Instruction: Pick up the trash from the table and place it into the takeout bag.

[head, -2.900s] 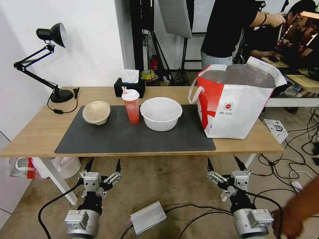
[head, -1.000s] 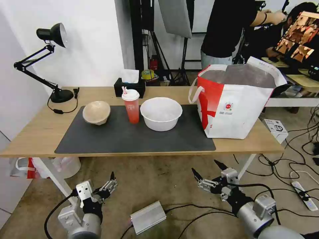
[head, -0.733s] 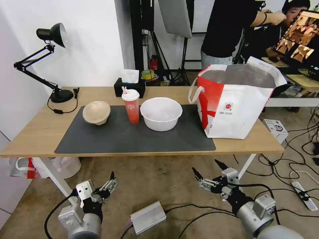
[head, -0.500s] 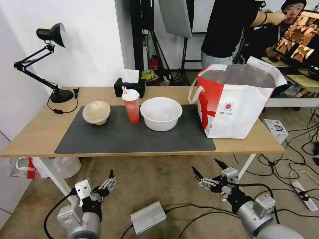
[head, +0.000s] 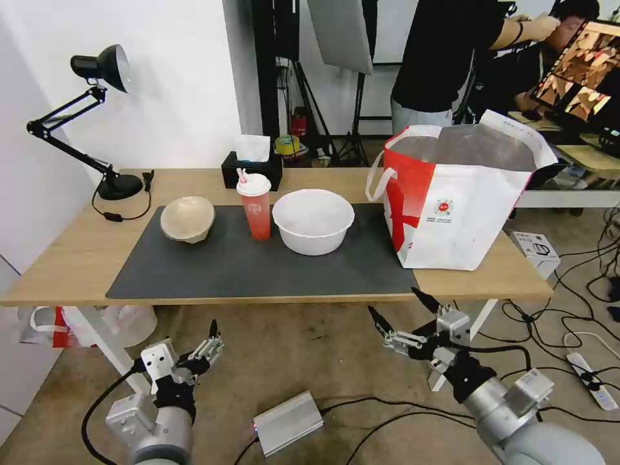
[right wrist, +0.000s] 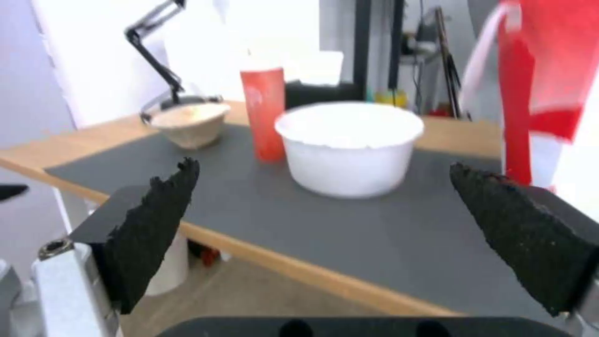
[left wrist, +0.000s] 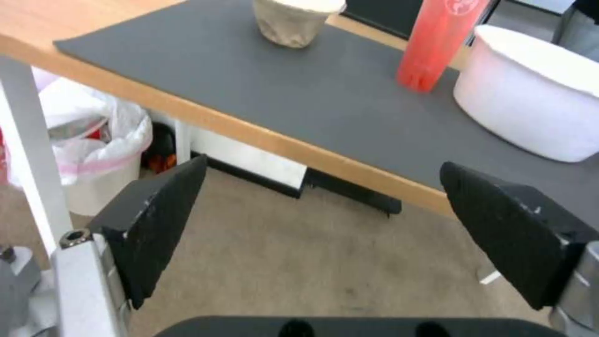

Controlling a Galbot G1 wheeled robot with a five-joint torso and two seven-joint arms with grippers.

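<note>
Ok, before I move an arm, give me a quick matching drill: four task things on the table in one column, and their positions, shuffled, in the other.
Things:
1. beige bowl
2. red cup
3. white bowl
4. takeout bag

Places:
A. between the two bowls, on the mat
B. off the mat, at the table's right end
C. at the mat's left end, nearest the lamp
D. between cup and bag

Pairs: 1-C, 2-A, 3-D, 4-B
</note>
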